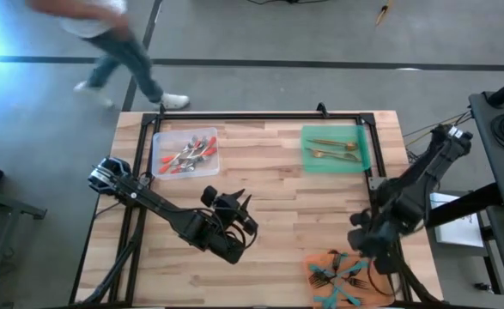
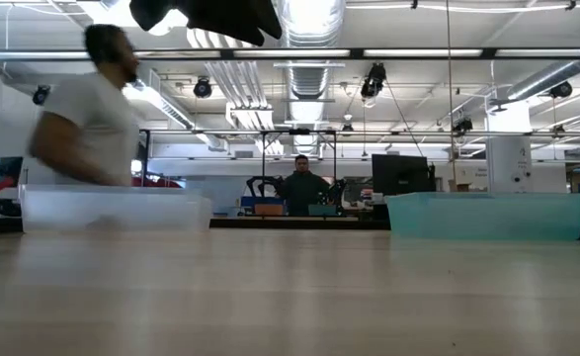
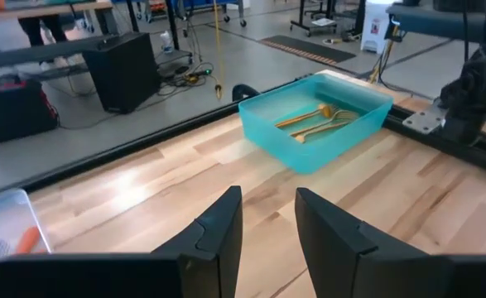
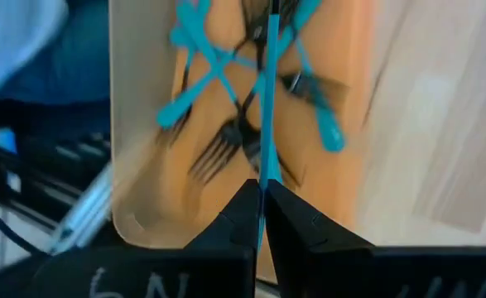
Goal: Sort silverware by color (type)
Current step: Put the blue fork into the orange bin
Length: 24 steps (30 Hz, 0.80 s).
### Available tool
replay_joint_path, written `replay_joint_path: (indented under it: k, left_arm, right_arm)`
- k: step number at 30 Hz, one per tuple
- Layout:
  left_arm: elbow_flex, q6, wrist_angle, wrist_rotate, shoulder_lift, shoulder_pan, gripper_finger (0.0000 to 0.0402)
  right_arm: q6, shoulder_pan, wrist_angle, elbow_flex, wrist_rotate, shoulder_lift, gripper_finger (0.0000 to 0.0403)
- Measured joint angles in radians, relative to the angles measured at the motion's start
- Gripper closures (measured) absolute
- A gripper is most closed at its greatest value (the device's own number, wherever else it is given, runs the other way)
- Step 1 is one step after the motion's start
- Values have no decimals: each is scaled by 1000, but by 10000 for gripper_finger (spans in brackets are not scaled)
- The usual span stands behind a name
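Right wrist view shows the right gripper (image 4: 262, 207) clamped on a teal-handled utensil (image 4: 269, 99), hanging it straight over the orange tray (image 4: 143, 199) where the other teal forks (image 4: 218, 149) lie crossed, likely so it drops among its own colour. Over the bare middle of the table (image 1: 277, 197), the left gripper (image 3: 267, 219) waits with fingers apart and empty, gold pieces (image 3: 313, 122) in the green tray (image 3: 309, 141) ahead of it.

You've got three flat trays: one clear plastic (image 1: 160, 144), one green (image 1: 363, 148), one orange (image 1: 314, 262).
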Motion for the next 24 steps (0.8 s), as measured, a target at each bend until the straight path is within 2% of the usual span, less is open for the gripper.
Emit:
replay_joint_path:
  k: [4,11,16,24]
  left_arm:
    - [0,-74,-2,1,0,0,304]
    - [0,-209,6,93,0,-1,304]
    - [0,-234,27,175,0,-5,304]
    - [0,-245,34,181,0,-18,304]
  right_arm:
    - [50,67,0,0,0,70,394]
    - [204,71,1,0,-29,181,394]
    - [204,71,2,0,-110,250,394]
    - [169,71,2,11,-155,306,384]
